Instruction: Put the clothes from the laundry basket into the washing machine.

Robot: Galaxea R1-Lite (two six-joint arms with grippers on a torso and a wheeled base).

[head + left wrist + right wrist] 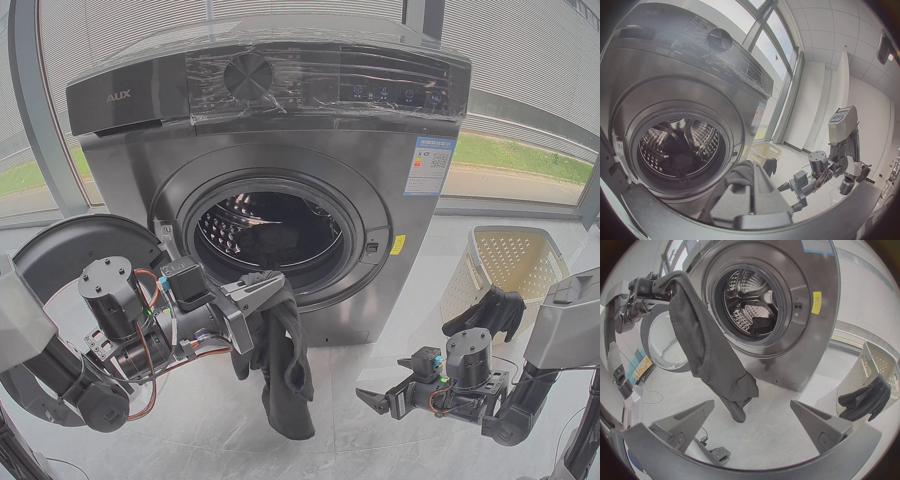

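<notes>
My left gripper (265, 286) is shut on a dark garment (284, 362) that hangs down in front of the washing machine (269, 156), just below the open drum (269, 234). In the left wrist view the garment (734, 178) bunches over the closed fingers (764, 190). Dark clothes lie inside the drum (761, 324). A cream laundry basket (512, 262) stands at the right with another dark garment (494, 312) draped over its rim. My right gripper (374, 400) is open and holds nothing, low over the floor left of the basket.
The machine's round door (75, 250) is swung open to the left, behind my left arm. Grey tiled floor (219, 406) spreads in front of the machine. Windows run behind the machine and basket.
</notes>
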